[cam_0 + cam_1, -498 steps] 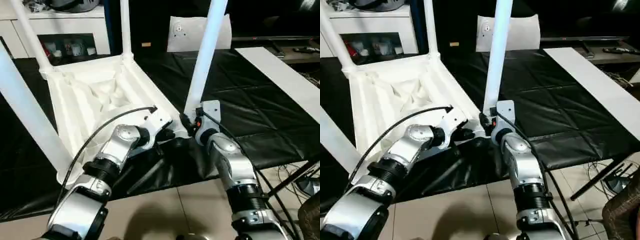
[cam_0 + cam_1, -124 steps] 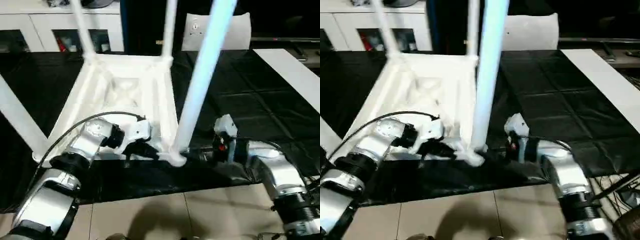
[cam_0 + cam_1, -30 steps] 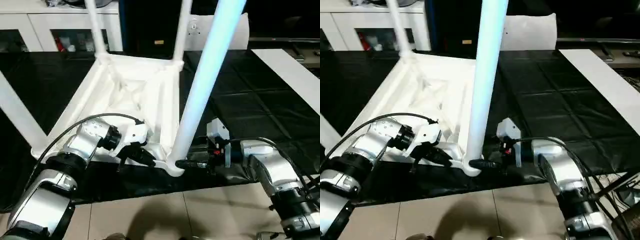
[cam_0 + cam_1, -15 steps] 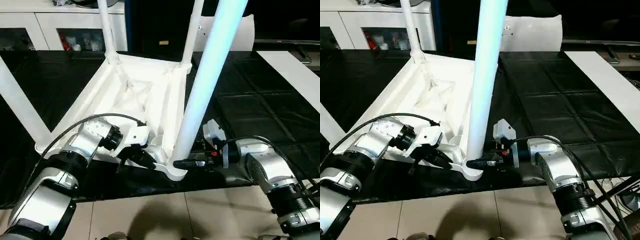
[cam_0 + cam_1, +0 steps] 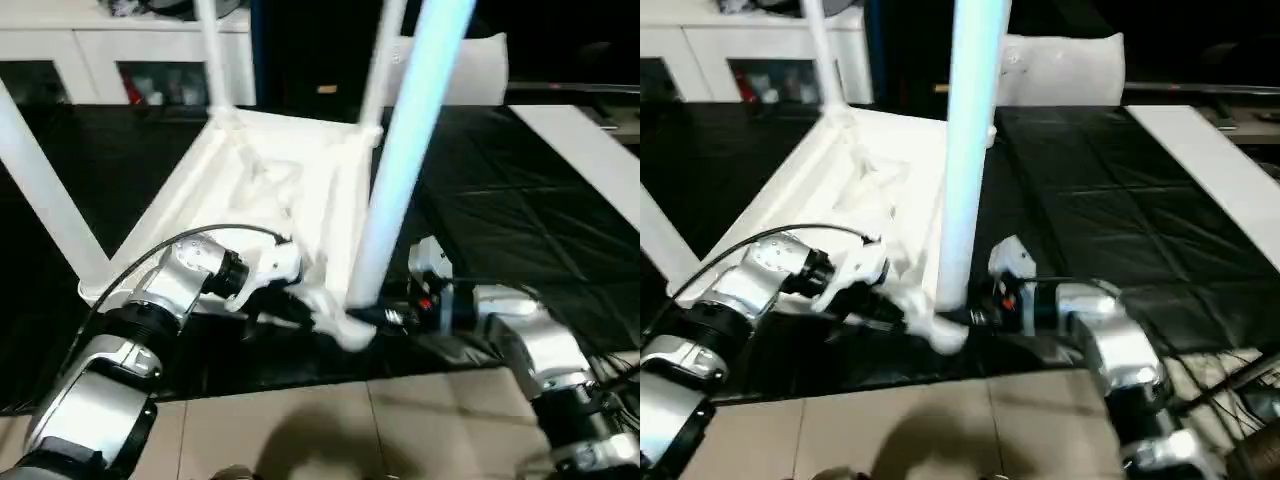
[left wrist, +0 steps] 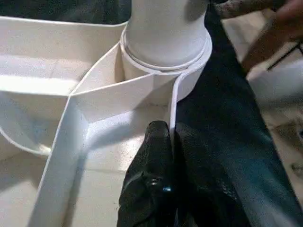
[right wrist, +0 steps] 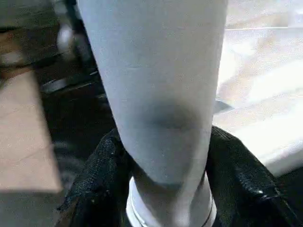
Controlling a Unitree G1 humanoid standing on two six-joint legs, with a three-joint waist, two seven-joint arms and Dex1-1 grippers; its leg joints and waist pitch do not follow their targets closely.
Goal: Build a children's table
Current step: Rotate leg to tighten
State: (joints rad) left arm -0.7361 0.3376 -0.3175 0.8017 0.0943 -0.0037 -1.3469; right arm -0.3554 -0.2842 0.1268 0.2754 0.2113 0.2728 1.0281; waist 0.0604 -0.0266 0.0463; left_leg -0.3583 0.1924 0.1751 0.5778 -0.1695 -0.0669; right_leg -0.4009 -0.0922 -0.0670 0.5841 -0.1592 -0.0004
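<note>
Upturned children's table (legs pointing up) lies flat.

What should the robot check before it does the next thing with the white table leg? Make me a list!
1. Left gripper pinches the table top's rim beside the corner socket: ok, its fingers are shut on the thin edge.
2. Right gripper has the near leg between its fingers: ok, one finger on each side, low on the leg.
3. Near leg stands in the corner socket: ok, though whether it is pushed fully home, cannot tell.
4. Near leg upright: not ok, it leans a little in the head views.
5. The two far legs stand in their sockets: ok.
6. Table top lies upside down on the black mat: ok.
</note>
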